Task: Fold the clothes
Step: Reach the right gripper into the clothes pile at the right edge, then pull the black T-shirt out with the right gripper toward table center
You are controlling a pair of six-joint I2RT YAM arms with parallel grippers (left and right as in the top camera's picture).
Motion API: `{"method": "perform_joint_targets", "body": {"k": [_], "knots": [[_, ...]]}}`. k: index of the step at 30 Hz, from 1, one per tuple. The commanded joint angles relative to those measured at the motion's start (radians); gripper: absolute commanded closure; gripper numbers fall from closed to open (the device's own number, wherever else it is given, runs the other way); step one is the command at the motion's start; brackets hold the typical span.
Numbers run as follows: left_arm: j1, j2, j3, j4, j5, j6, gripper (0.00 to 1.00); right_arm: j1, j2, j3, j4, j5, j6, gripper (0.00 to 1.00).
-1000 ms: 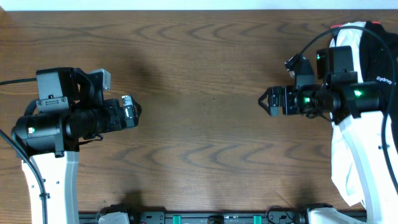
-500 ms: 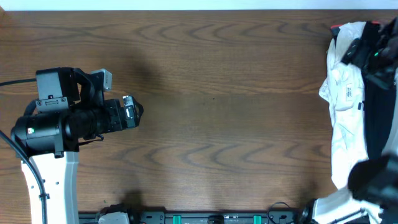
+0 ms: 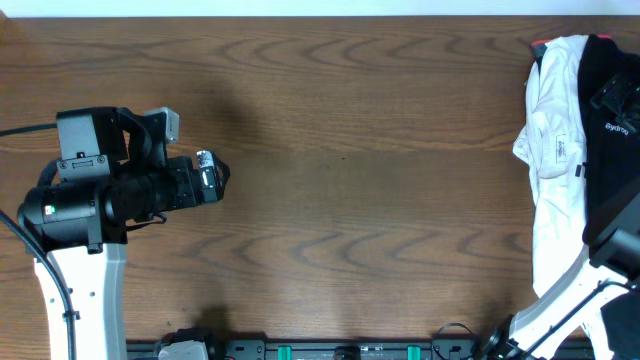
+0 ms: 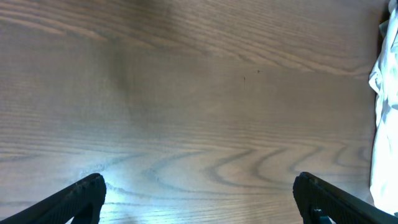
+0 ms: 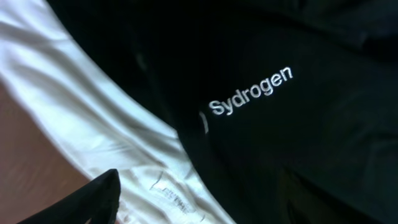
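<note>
Blk tee (image 3: 603,170), bunched & unfolded, far R of overhead view; white "Sydrogen" txt (image 5: 250,92) face-up.

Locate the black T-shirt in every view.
Overhead: black T-shirt at the right edge, beside the white garment.
Left wrist: not clearly in it; only the white garment at the right edge.
Right wrist: fills most of the frame, lettering central.
Shared landmark: the white garment.

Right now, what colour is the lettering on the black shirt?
White lettering on the black T-shirt; clearest in right wrist view.
</note>
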Motion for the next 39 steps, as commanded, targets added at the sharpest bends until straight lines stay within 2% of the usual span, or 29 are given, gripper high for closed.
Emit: {"method": "perform_joint_targets", "body": {"k": [1, 5, 7, 9, 10, 14, 20, 26, 32, 39], "knots": [[-0.001, 0.006, 0.016, 0.01, 0.014, -0.005, 0.02, 0.001, 0.063, 0.021, 0.016, 0.011, 0.04, 0.24], [-0.001, 0.008, 0.016, 0.013, 0.014, -0.005, 0.02, 0.002, 0.121, 0.021, 0.042, 0.008, 0.071, 0.34], [-0.001, 0.008, 0.016, 0.012, 0.014, -0.005, 0.02, 0.0, 0.14, 0.021, 0.058, 0.008, 0.074, 0.46], [-0.001, 0.008, 0.016, 0.012, 0.014, -0.005, 0.02, 0.0, 0.139, 0.022, 0.061, 0.006, 0.074, 0.87], [-0.001, 0.008, 0.016, 0.012, 0.014, -0.005, 0.02, 0.0, 0.133, 0.023, 0.061, -0.006, 0.073, 0.99], [-0.001, 0.008, 0.016, 0.012, 0.014, -0.005, 0.02, 0.001, 0.071, 0.026, 0.048, -0.113, 0.048, 0.99], [-0.001, 0.007, 0.016, 0.007, 0.014, -0.004, 0.02, 0.019, -0.145, 0.026, -0.016, -0.276, -0.025, 0.99], [0.005, 0.007, 0.021, 0.003, 0.006, 0.055, 0.02, 0.119, -0.341, 0.026, -0.123, -0.312, -0.084, 0.99], [0.056, -0.008, 0.083, -0.007, 0.006, 0.051, 0.02, 0.357, -0.373, 0.022, -0.181, -0.328, -0.104, 0.99], [0.146, -0.062, 0.208, -0.03, 0.006, 0.033, 0.02, 0.742, -0.28, 0.021, -0.121, -0.314, -0.08, 0.99]]}}
